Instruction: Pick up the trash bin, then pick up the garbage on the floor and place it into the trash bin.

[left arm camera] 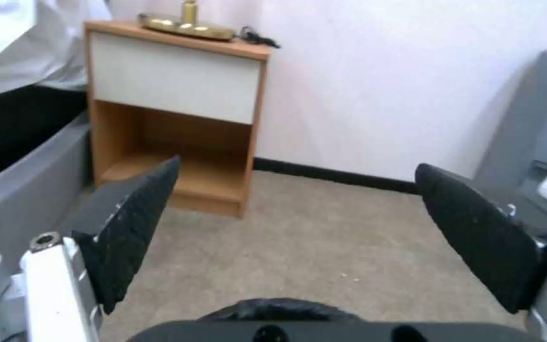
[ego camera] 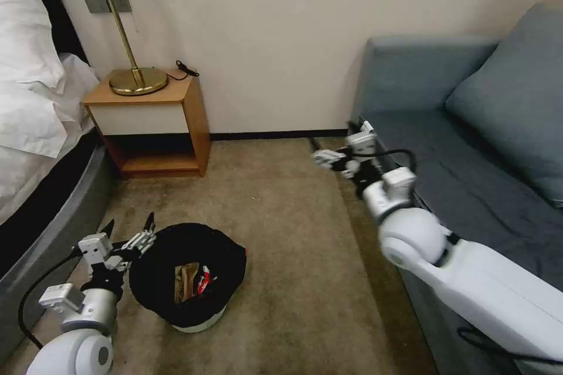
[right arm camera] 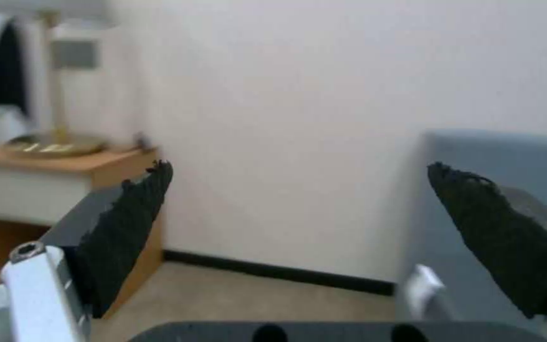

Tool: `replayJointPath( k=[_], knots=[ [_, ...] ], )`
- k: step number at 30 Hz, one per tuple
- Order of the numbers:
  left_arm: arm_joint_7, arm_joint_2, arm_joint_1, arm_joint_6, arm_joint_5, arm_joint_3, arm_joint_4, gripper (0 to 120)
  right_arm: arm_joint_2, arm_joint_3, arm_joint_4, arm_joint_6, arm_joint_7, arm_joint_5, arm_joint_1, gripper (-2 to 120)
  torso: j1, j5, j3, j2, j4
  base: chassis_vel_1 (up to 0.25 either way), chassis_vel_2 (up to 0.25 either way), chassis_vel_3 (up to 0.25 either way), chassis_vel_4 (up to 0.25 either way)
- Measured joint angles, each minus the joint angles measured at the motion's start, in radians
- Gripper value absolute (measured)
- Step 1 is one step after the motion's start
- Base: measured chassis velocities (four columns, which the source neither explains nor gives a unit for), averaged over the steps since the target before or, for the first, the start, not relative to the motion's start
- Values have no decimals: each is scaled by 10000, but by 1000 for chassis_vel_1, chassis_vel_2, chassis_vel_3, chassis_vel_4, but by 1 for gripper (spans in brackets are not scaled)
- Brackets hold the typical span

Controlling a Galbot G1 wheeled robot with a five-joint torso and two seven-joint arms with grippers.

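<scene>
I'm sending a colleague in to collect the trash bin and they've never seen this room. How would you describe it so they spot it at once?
Start at the wooden nightstand beside the bed; on the carpet in front of it stands the trash bin, next to the open left gripper. It is small, round and white, with a crinkly black bag draped over its rim and wrappers inside.

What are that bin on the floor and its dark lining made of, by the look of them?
The trash bin looks like smooth white plastic, judging by the glossy base that shows. Its black liner seems thin plastic film: crinkled, draped loosely over the rim.
</scene>
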Motion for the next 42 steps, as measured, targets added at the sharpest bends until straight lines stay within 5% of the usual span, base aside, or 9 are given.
replayJointPath(
  k=[6, 17, 29, 42],
  knots=[
    [-148, 217, 139, -58, 232, 427, -459, 100, 1878, 3230, 1494, -446, -2, -1687, -3422, 100, 0, 4, -2, 0, 0, 0, 0, 0, 0],
    [-408, 298, 237, -182, 914, 895, -658, 100, 4806, 3832, 2258, 58, -1108, -5027, -6135, 100, 0, -3, -1, 0, 0, 0, 0, 0, 0],
    [-430, 242, 306, -680, 1584, 1045, -656, 100, 5644, 3491, 1951, 488, -2064, -6328, -6785, 100, 0, -3, 0, 0, 3, 0, 0, 0, 0],
    [-429, 45, 455, -902, 2075, 1262, -566, 100, 5690, 3222, 1722, -316, -2145, -6407, -7175, 100, 0, 0, 0, 0, 2, 0, 0, 0, 0]
  ],
)
